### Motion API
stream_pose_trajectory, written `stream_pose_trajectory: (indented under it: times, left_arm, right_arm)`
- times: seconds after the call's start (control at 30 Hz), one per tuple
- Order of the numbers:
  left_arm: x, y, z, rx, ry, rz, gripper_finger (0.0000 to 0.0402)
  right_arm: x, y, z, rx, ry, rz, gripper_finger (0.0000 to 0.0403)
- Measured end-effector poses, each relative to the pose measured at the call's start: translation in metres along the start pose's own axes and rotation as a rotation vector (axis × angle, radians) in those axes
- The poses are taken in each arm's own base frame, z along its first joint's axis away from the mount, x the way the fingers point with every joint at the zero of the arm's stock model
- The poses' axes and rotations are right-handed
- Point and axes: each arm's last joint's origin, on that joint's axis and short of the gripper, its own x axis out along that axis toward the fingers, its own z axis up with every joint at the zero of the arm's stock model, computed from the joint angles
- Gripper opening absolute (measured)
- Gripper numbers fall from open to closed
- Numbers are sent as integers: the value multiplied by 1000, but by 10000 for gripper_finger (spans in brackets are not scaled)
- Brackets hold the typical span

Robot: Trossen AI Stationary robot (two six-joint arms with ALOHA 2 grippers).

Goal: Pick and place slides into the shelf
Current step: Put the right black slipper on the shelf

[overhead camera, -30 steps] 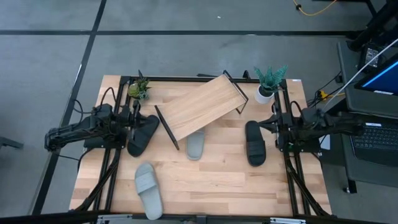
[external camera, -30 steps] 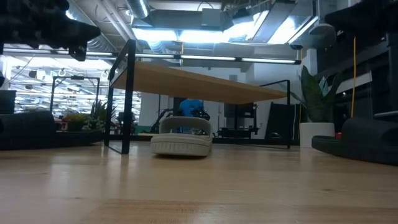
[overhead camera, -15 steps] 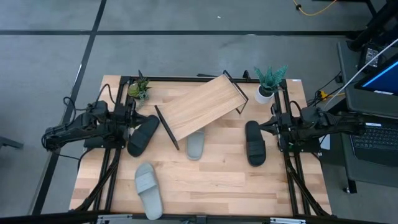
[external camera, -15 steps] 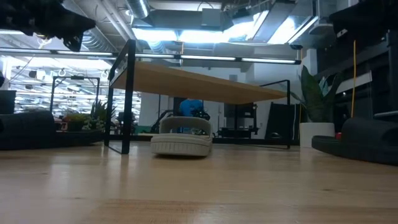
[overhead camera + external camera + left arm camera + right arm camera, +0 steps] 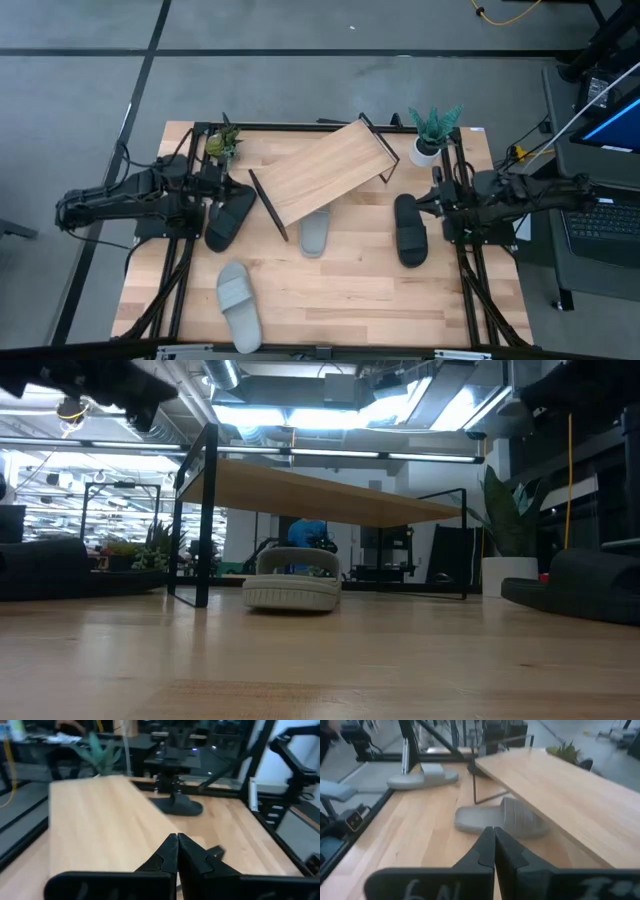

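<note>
The shelf (image 5: 325, 172), a light wood board on a black wire frame, stands tilted at the table's far middle. One grey slide (image 5: 314, 232) lies on the table, half under the board's near edge. The other grey slide (image 5: 239, 305) lies near the front left. One black slide (image 5: 230, 215) lies left of the shelf, the other (image 5: 410, 230) right of it. My left gripper (image 5: 177, 852) is shut and empty, raised over the left black slide's far end (image 5: 218, 188). My right gripper (image 5: 493, 845) is shut and empty, beside the right black slide (image 5: 437, 205).
A small green plant (image 5: 222, 142) stands at the far left corner and a plant in a white pot (image 5: 430, 135) at the far right. Black frame rails (image 5: 180, 280) run along both table sides. Bare wood lies at the front middle and right.
My left gripper has risen and shifted a little toward the table's far edge, staying shut. The black slide below it has stayed in place.
</note>
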Motion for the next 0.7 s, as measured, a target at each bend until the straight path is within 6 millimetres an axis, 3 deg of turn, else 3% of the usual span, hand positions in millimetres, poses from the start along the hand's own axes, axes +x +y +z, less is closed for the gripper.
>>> stream_pose_trajectory:
  times: [0.4, 0.7]
  left_arm:
    - [25, -25, 15, 122, 20, -81, 0]
    - [37, -48, 18, 157, -29, -95, 0]
  right_arm:
    - [19, 17, 23, -26, 185, -10, 2]
    - [32, 41, 19, -96, 318, -114, 1]
